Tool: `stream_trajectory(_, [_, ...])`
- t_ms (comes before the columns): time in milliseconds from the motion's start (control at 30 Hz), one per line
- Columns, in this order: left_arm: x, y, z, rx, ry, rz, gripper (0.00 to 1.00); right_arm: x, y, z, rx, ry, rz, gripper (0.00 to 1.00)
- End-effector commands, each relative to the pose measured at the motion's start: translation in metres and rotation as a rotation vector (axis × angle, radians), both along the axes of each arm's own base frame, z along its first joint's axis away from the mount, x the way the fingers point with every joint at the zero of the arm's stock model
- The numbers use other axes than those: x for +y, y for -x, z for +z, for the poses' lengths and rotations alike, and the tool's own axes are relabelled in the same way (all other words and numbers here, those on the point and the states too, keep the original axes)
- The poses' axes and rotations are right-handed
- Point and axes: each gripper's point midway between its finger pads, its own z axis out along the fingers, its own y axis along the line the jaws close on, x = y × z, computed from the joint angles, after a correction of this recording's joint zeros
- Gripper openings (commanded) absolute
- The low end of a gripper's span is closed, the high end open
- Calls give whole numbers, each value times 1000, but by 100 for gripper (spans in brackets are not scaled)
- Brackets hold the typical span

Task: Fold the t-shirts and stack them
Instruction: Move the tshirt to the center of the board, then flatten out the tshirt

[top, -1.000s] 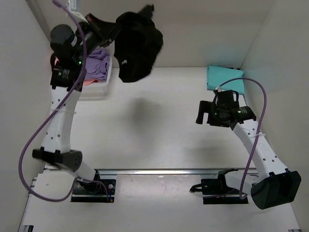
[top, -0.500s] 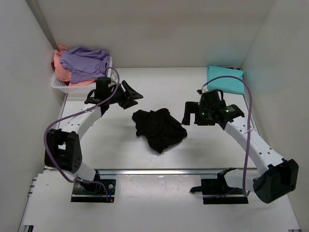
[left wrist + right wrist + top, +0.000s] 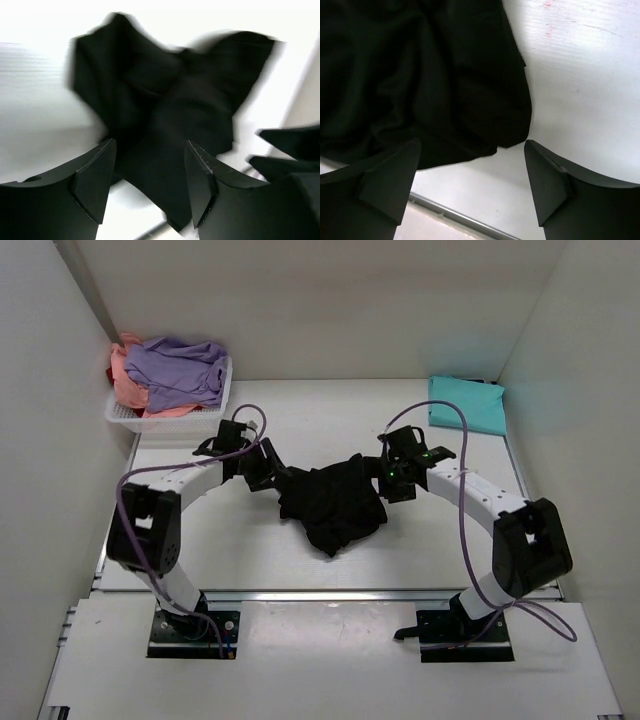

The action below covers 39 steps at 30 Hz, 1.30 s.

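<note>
Left hand (image 3: pixel 270 474) and right hand (image 3: pixel 386 480), both released, flank the crumpled black tee (image 3: pixel 330 505); each should pinch one edge layer just ahead, then pull apart.

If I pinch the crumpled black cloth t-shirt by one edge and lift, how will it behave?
The crumpled black cloth t-shirt lies in soft folds, so it will likely hang limp and unfurl, not hold shape. Pushed, it would probably bunch rather than slide on the white table. Layers overlap, so a pinch may catch several.
</note>
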Motion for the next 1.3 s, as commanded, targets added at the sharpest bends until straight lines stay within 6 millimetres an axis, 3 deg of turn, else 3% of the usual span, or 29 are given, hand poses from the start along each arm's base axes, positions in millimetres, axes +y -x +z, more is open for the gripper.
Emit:
stream_trajectory(0, [5,-7,-21,26,-65,-6,67,-2,-25,-6,-65,15,-31,84])
stream_trajectory(67, [-1,-8,-39,65,-77,-16,68,-7,-34,-13,-63,23,-46,85])
stream_trajectory(233, [-16,-20,-55,87,-83,-45,68,-20,-59,-41,-29,65,-53,90])
stream_trajectory(300, [-19,-22,-62,92,-90,-51,67,-17,-71,-42,-36,76,-21,88])
stream_trajectory(333, [-20,-24,-62,97,-81,-50,63,-15,-69,-51,-12,87,-1,82])
stream_trajectory(400, [-24,-25,-62,99,-61,-58,46,-6,-82,-44,-39,77,38,64])
stream_trajectory(433, [-26,-24,-59,93,-45,-63,28,-3,-85,-42,-38,70,49,47])
stream_trajectory(467, [-23,-29,-57,92,-37,-47,12,-1,-87,-40,-45,67,60,5])
stream_trajectory(533, [-25,-32,-45,75,-18,-44,0,0,-90,-32,-45,54,47,0])
stream_trajectory(567, [-23,-34,-37,61,-19,-40,0,-1,-96,-23,-68,38,38,0])
stream_trajectory(633, [-19,-49,-11,0,-32,-25,0,-5,-108,7,-130,30,13,0])
stream_trajectory(667, [-16,-55,12,-37,-31,-24,0,-8,-108,20,-153,37,-2,0])
stream_trajectory(700, [-7,-58,23,-57,-58,3,0,-9,-116,40,-205,41,-10,0])
stream_trajectory(767, [6,-76,72,-158,-62,49,0,-21,-121,90,-323,52,-56,0])
stream_trajectory(800, [23,-79,90,-179,-67,98,0,-24,-124,110,-370,41,-76,0])
stream_trajectory(867, [38,-84,138,-272,-55,150,0,-38,-120,174,-543,18,-143,0])
stream_trajectory(900, [52,-81,158,-306,-59,192,0,-42,-115,181,-564,18,-160,0])
stream_trajectory(933, [63,-82,169,-325,-77,229,0,-52,-107,208,-649,19,-214,0])
stream_trajectory(967, [74,-77,194,-377,-80,253,0,-64,-99,237,-738,17,-258,0])
stream_trajectory(1133, [121,-41,262,-514,-156,424,0,-119,-60,276,-843,36,-425,0])
stream_trajectory(1267, [133,-17,288,-567,-153,476,0,-148,-27,293,-895,29,-495,0])
